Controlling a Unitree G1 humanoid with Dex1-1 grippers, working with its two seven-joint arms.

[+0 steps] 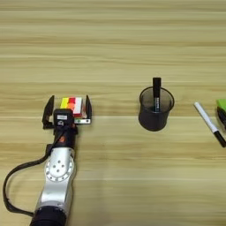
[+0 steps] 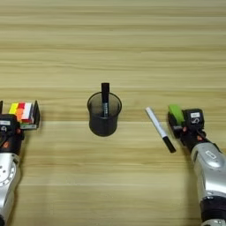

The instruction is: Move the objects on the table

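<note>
**Two hands, each beside its own object**

The left hand sits low on the bench with its two black fingers spread wide, one on each side of the puzzle cube. The cube lies between the fingers, just ahead of the palm, resting on the wood; the fingers stand apart from its sides rather than pressing on them, so nothing is gripped yet. A straight closing of the fingers looks like all that this grasp needs.

The right hand is at the far right, and the green block lies right at its front, partly covered by it. Whether its fingers are apart or closed on the block cannot be told from either view.

The white pen lies just left of the right hand, its long axis running diagonally, white end up and away, black cap down toward the robot. It is much nearer the right hand than the left.

In the middle of the bench, well apart from both hands, stands the black mesh cup with a black marker upright in it.
</note>
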